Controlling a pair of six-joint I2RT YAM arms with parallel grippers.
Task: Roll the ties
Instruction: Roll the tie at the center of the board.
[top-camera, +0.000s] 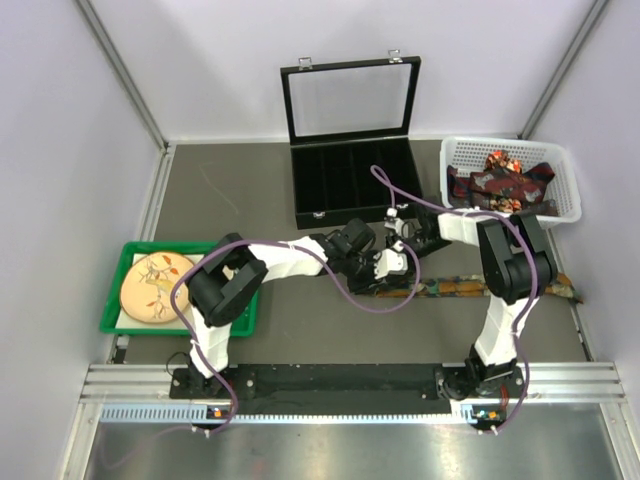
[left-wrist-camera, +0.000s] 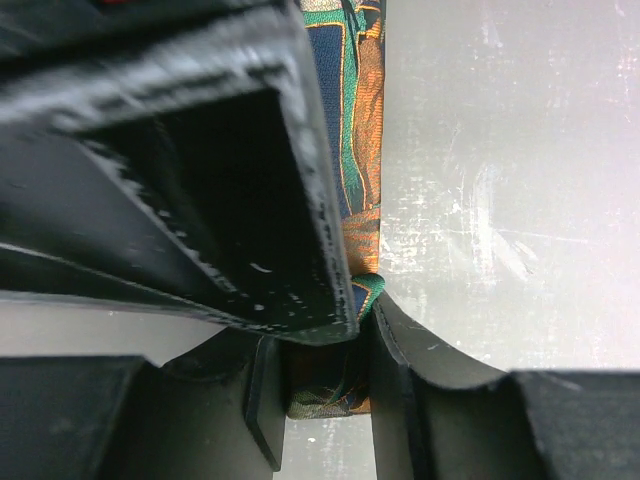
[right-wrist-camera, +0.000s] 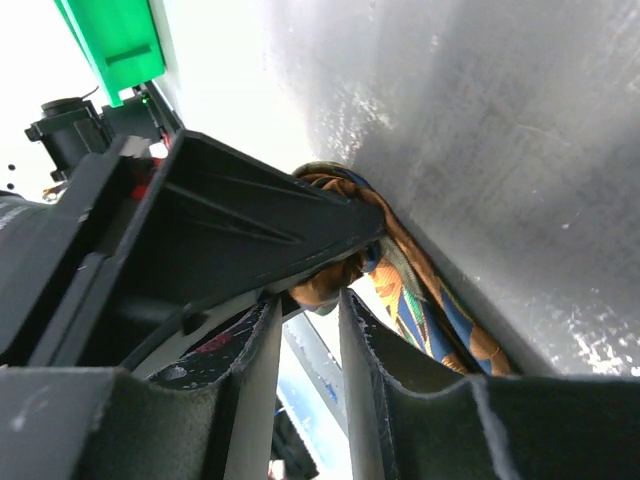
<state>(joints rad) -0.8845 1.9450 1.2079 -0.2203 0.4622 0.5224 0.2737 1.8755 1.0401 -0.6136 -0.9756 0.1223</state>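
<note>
Though loose at the parted right hand, silky patterned tie clenched in left hand

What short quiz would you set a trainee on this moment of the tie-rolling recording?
1. True or false: the black compartmented case has its glass lid shut.
2. Where do the spare patterned neckties lie? A) inside the black case; B) in the white plastic basket; C) on the floor.
3. What does the left hand pinch?
Key: 1 false, the lid stands open; 2 B; 3 one end of the long patterned fabric necktie stretched out in front of the case.
</note>
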